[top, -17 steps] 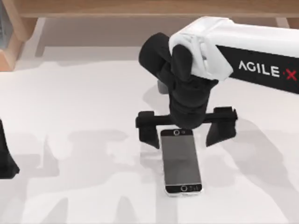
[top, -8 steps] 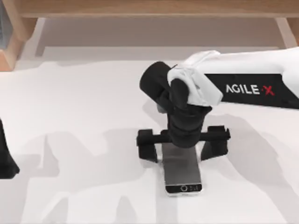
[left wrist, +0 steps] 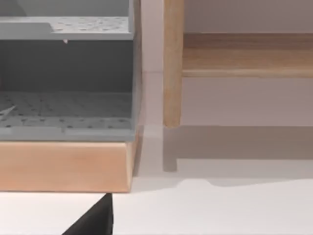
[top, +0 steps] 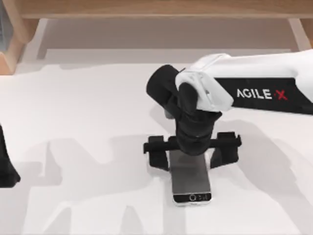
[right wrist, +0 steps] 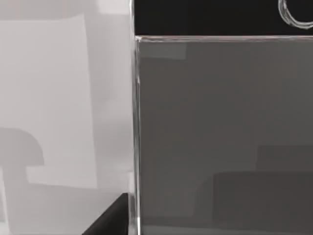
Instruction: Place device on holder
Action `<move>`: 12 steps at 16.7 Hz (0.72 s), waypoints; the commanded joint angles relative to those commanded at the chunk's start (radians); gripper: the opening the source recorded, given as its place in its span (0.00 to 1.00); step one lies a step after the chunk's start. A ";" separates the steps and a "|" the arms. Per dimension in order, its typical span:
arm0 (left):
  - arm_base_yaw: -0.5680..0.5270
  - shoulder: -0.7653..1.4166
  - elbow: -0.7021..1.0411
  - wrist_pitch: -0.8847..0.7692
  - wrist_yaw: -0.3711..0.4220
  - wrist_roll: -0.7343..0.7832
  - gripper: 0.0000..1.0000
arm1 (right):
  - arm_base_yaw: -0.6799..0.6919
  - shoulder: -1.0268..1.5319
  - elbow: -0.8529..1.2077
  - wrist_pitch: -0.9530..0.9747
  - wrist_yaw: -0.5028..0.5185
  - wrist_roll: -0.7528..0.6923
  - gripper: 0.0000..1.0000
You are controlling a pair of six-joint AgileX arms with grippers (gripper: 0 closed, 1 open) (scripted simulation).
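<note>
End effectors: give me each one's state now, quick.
Right end effector: open, fingers straddling the phone, which lies flat on the table; not gripping it.
Left end effector: parked at the table's left edge; state cannot be told.

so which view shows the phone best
The top view: the phone lies flat on the table, its far end under the right end effector. The right wrist view gives a close partial look at its screen.

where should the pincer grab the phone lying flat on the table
Probably across the long silver edges of the slim grey-screened smartphone, coming straight down from above: it lies flat on the white table, so only its narrow width fits between the fingers. The right pincer hangs open astride its upper end.
</note>
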 joint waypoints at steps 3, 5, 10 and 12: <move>0.000 0.000 0.000 0.000 0.000 0.000 1.00 | 0.000 0.000 0.000 0.000 0.000 0.000 0.40; 0.000 0.000 0.000 0.000 0.000 0.000 1.00 | 0.000 0.000 0.000 0.000 0.000 0.000 0.25; 0.000 0.000 0.000 0.000 0.000 0.000 1.00 | 0.000 0.000 0.000 0.000 0.000 0.000 0.00; 0.000 0.000 0.000 0.000 0.000 0.000 1.00 | 0.000 0.000 0.000 0.000 0.000 0.000 0.00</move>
